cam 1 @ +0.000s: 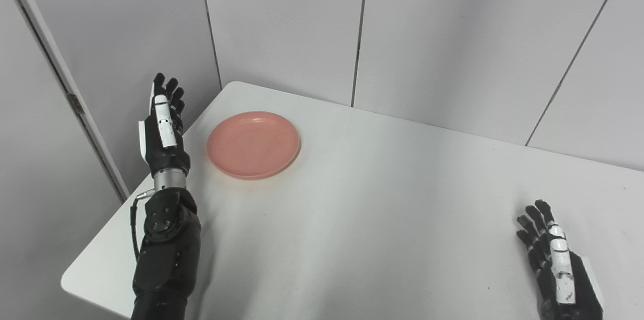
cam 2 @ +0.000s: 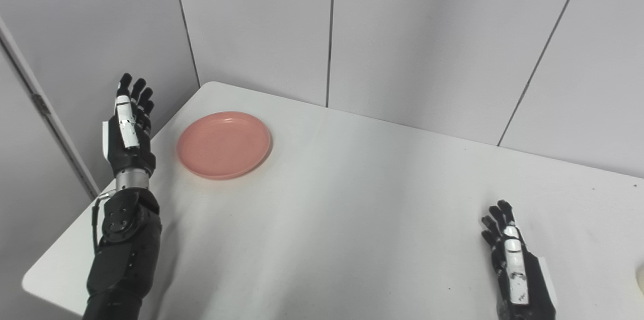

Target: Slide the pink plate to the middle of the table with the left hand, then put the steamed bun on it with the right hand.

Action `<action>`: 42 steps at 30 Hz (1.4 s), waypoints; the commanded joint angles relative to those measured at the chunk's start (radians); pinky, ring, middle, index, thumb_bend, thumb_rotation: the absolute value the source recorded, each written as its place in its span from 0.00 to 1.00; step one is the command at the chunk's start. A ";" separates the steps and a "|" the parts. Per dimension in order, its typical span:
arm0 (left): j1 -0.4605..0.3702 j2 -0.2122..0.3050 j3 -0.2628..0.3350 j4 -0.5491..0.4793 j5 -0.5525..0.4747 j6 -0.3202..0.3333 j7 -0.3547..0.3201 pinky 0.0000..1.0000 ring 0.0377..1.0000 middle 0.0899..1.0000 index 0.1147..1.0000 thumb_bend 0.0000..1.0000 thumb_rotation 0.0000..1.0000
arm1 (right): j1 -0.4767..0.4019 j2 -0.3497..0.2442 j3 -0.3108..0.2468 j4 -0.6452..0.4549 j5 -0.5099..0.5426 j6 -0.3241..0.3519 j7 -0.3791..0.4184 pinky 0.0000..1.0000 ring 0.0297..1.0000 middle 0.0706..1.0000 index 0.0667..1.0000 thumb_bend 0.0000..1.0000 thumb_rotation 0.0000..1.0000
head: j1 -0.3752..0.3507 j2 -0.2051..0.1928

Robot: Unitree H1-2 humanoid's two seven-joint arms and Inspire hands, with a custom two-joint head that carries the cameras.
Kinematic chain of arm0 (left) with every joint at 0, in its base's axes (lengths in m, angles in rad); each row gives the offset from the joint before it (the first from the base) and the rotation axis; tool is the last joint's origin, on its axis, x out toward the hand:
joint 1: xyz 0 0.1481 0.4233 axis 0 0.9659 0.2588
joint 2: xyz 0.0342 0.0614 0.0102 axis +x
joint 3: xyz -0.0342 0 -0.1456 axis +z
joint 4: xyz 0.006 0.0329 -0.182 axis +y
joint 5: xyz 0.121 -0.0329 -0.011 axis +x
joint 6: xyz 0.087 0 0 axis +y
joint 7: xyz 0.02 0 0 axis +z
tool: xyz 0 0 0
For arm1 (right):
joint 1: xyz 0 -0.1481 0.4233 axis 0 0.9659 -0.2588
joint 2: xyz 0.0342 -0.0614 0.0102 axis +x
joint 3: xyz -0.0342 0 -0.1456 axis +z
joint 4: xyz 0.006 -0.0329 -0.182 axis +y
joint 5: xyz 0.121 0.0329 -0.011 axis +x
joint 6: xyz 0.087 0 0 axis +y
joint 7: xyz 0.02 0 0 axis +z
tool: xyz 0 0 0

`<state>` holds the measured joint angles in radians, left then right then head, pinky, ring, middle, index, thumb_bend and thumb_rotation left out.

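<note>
A round pink plate [cam 1: 253, 144] lies empty on the white table [cam 1: 382, 199], near its far left corner. My left hand [cam 1: 163, 126] is raised beside the table's left edge, just left of the plate, fingers straight and apart, holding nothing and not touching the plate. My right hand [cam 1: 556, 259] rests low at the front right of the table, open and empty. A pale rounded sliver, possibly the steamed bun [cam 2: 640, 280], shows at the right edge of the right eye view; it is cut off by the frame.
Grey wall panels [cam 1: 427, 28] close off the back of the table, and a grey partition with a white strip [cam 1: 55, 68] stands to the left. The table's left edge runs diagonally under my left forearm [cam 1: 166, 254].
</note>
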<state>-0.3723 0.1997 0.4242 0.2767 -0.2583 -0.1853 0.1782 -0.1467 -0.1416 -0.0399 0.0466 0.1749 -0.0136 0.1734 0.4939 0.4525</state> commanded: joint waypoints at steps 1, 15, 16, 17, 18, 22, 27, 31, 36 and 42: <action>-0.040 0.032 -0.007 -0.009 0.005 -0.008 -0.006 0.97 0.93 0.92 0.93 0.44 1.00 | 0.014 -0.002 -0.003 -0.010 -0.002 -0.017 0.001 0.96 0.94 0.95 0.96 0.32 1.00 | -0.001 0.002; -0.050 0.013 -0.034 0.061 0.016 0.041 0.022 0.96 0.90 0.91 0.92 0.41 1.00 | 0.014 0.002 -0.002 -0.005 -0.002 -0.029 0.003 0.96 0.94 0.95 0.96 0.32 0.98 | -0.004 0.006; -0.051 0.013 -0.032 0.067 0.010 0.044 0.021 0.96 0.90 0.91 0.91 0.41 1.00 | 0.014 0.001 -0.002 -0.004 -0.002 -0.029 0.003 0.95 0.93 0.95 0.96 0.33 0.97 | -0.004 0.006; -0.053 0.014 -0.030 0.078 0.002 0.043 0.015 0.96 0.90 0.91 0.91 0.41 1.00 | 0.013 0.001 -0.002 -0.004 -0.003 -0.029 0.004 0.94 0.93 0.94 0.95 0.33 0.97 | -0.004 0.006; -0.054 0.016 -0.029 0.086 -0.003 0.041 0.012 0.96 0.91 0.91 0.92 0.41 1.00 | 0.013 0.001 -0.002 -0.004 -0.003 -0.028 0.004 0.94 0.93 0.94 0.95 0.33 0.97 | -0.004 0.006; -0.059 0.022 -0.023 0.128 -0.013 0.027 0.002 0.97 0.92 0.92 0.92 0.40 1.00 | 0.014 0.001 -0.002 -0.011 -0.002 -0.023 0.003 0.94 0.93 0.94 0.95 0.34 0.96 | -0.002 0.006; -0.069 0.026 -0.011 0.177 -0.035 0.020 0.003 0.97 0.91 0.91 0.91 0.41 1.00 | 0.014 0.002 -0.002 -0.012 -0.004 -0.021 0.000 0.95 0.93 0.95 0.96 0.33 0.97 | -0.002 0.006; -0.071 0.034 -0.012 0.217 -0.029 0.015 0.002 0.96 0.91 0.91 0.91 0.41 1.00 | 0.014 0.002 -0.001 -0.009 -0.006 -0.029 0.002 0.96 0.94 0.95 0.96 0.31 0.99 | -0.004 0.006; -0.076 0.043 -0.017 0.269 -0.031 -0.004 -0.009 0.95 0.91 0.90 0.91 0.39 1.00 | 0.014 0.004 0.001 -0.010 -0.006 -0.026 0.002 0.94 0.93 0.95 0.96 0.31 0.98 | -0.008 0.005; -0.083 0.041 -0.024 0.311 -0.034 0.000 -0.013 0.93 0.90 0.90 0.91 0.39 1.00 | 0.013 0.007 0.000 -0.008 -0.003 -0.027 0.002 0.95 0.94 0.95 0.96 0.30 0.99 | -0.014 0.001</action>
<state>-0.4439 0.2341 0.4034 0.5676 -0.2893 -0.2004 0.1718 -0.1428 -0.1402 -0.0390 0.0427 0.1683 -0.0136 0.1723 0.4832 0.4541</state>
